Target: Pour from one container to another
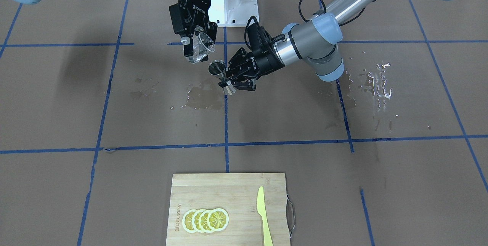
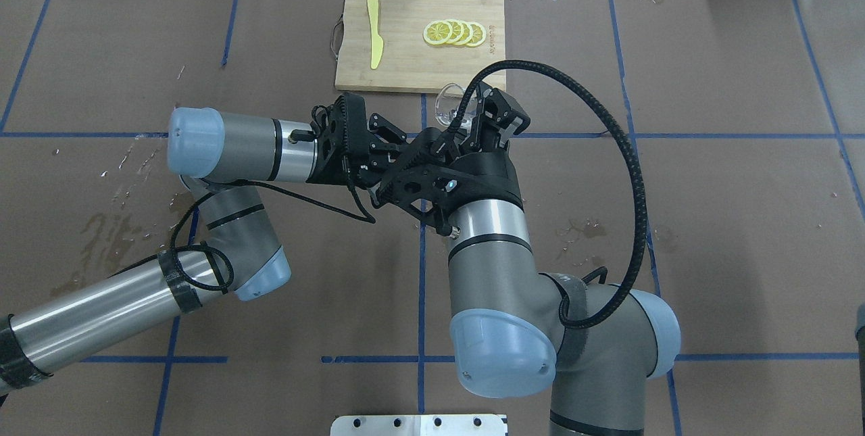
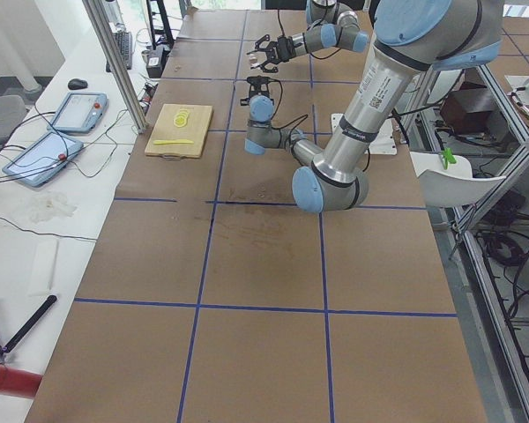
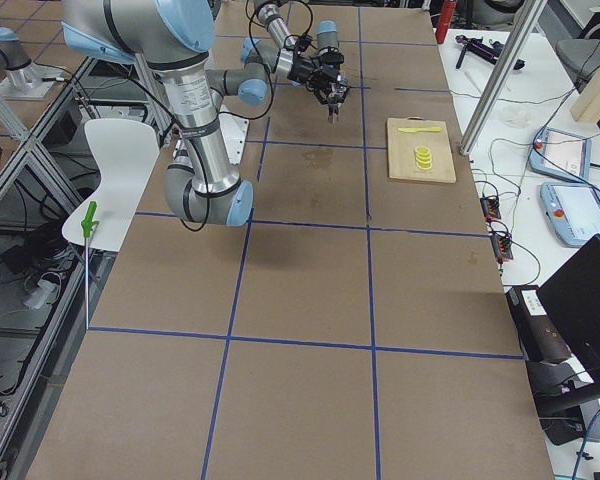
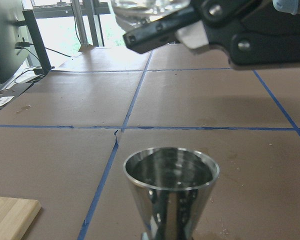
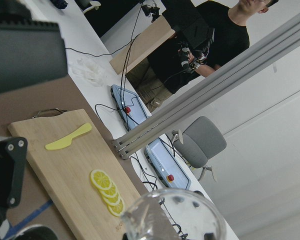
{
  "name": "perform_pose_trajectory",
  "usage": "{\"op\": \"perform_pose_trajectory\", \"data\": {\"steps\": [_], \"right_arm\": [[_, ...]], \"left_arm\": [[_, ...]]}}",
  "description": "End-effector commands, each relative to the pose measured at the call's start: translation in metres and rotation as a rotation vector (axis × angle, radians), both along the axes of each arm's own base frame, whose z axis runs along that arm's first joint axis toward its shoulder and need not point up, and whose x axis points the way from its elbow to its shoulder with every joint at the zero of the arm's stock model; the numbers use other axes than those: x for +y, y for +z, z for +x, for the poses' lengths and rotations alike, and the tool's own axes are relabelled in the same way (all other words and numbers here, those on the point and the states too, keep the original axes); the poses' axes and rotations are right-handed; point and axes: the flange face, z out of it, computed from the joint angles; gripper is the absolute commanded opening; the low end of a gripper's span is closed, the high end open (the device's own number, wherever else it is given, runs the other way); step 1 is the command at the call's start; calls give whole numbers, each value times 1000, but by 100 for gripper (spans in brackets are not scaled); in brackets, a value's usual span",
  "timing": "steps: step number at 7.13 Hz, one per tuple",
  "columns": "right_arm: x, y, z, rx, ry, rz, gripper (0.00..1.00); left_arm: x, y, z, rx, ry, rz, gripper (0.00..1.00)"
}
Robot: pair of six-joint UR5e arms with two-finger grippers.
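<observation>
Nearest you, the bamboo cutting board (image 1: 228, 192) carries overlapping lemon slices (image 1: 206, 220) and a yellow knife (image 1: 263, 215). Farther back, above wet patches (image 1: 202, 99) on the brown table (image 1: 76, 105), your left gripper (image 1: 225, 79) is clamped on the steel jigger (image 1: 216, 66) at its waist, clear of the surface. Your right gripper (image 1: 196, 45) pinches the clear glass (image 1: 204, 45), tilted, just above the jigger's open cup

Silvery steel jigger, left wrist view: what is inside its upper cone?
The silvery steel hourglass-shaped jigger shows a shiny inner wall with a few small specks, perhaps drops. The near rim hides the cone's bottom.
</observation>
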Motion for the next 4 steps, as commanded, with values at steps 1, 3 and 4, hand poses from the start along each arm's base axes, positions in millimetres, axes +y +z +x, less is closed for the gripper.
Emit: {"op": "perform_pose_trajectory", "data": {"steps": [1,3,4], "right_arm": [[1,5,5,-217,-2,-34,0],[-9,18,15,-281,-21,-50,0],[-11,28,20,-310,-30,-50,0]], "left_arm": [[-1,0,-2,4,4,-15,0],[1,-3,-5,27,27,-69,0],[0,-2,-7,31,24,-66,0]]}}
